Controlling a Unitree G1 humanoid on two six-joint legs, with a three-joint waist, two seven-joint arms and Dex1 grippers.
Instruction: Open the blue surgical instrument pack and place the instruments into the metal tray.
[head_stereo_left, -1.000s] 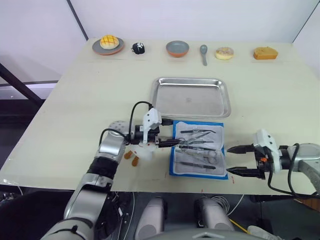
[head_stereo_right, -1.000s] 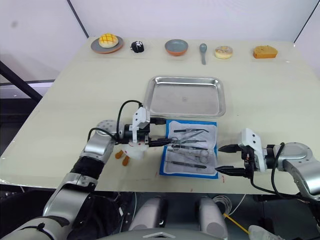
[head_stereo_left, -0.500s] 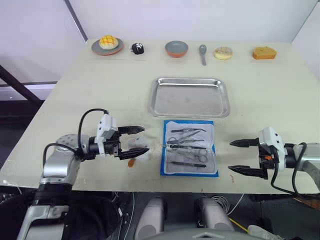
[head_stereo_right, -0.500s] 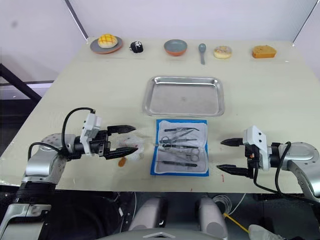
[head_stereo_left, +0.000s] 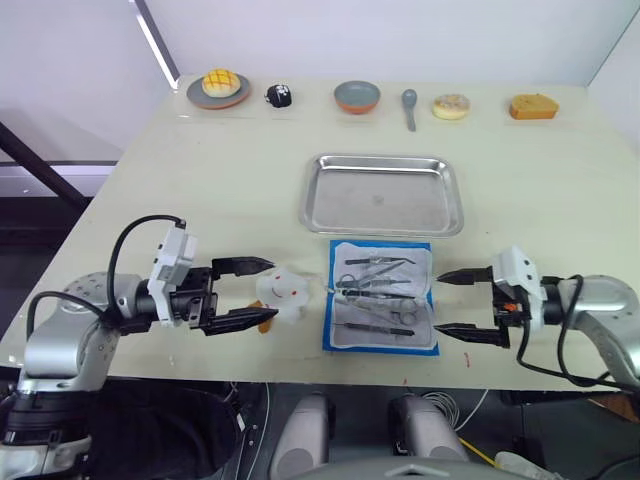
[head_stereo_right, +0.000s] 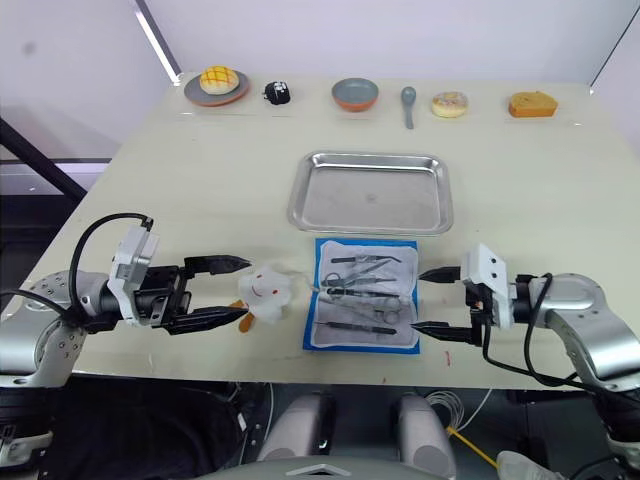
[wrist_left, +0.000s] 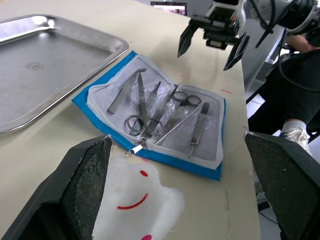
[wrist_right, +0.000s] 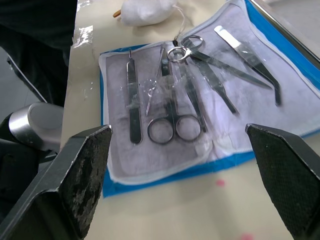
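- lying flat and unfolded just in front of the empty metal tray (head_stereo_left: 381, 193), the blue surgical instrument pack (head_stereo_left: 381, 309) shows the instruments (head_stereo_left: 385, 294) tucked in clear pockets; a pinch could catch film and drag the whole pack
- left gripper (head_stereo_left: 256, 293) has its fingers apart around a white cloth toy (head_stereo_left: 282, 291); advancing would shove it into the pack
- right gripper (head_stereo_left: 456, 303), fingers spread wide beside the pack's edge; thin crossed tools may slip or lift together

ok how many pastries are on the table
3, all along the far edge: a yellow bun on a plate at the left end, a donut just right of the spoon, and a cake slice at the right end.
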